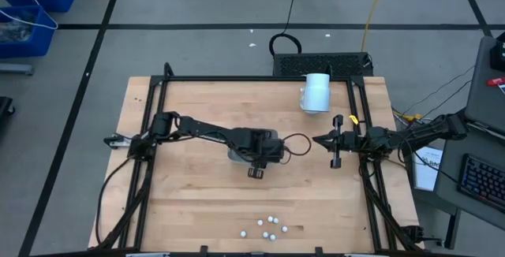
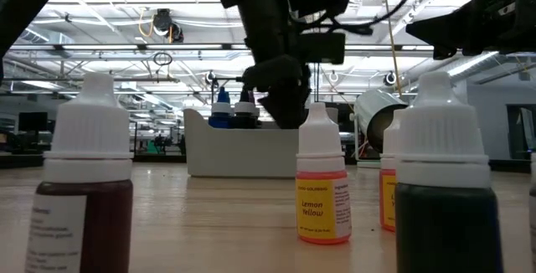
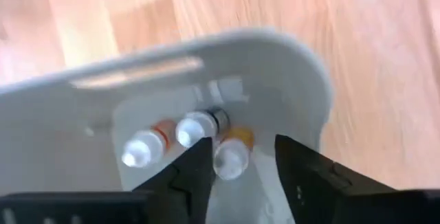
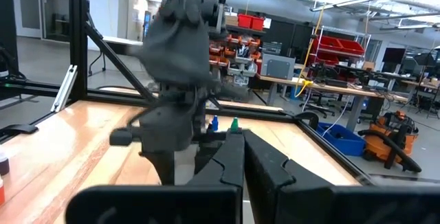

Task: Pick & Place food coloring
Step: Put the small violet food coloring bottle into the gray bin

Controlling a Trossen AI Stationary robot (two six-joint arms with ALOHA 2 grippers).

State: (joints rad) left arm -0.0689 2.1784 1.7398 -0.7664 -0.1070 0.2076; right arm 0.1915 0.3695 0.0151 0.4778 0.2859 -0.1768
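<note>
Several small food coloring bottles point(image 1: 268, 225) with white caps stand upright near the table's near edge; in the low view they show close up, among them a lemon yellow one point(image 2: 322, 191). A pale tray point(image 1: 233, 156) stands at the table's middle, with three white-capped bottles point(image 3: 185, 136) in it. My left gripper point(image 1: 251, 153) points down into the tray, open, with its fingers on either side of a yellow-labelled bottle point(image 3: 231, 157). I cannot tell whether a finger touches that bottle. My right gripper point(image 1: 331, 140) hovers shut and empty at the right, pointing toward the left arm.
A large white cylinder point(image 1: 316, 93) lies at the table's far right. A black frame point(image 1: 237, 78) runs round the table. Two bottles with blue and teal tops point(image 2: 233, 105) show above the tray's wall. Bare wood lies between the tray and the near bottles.
</note>
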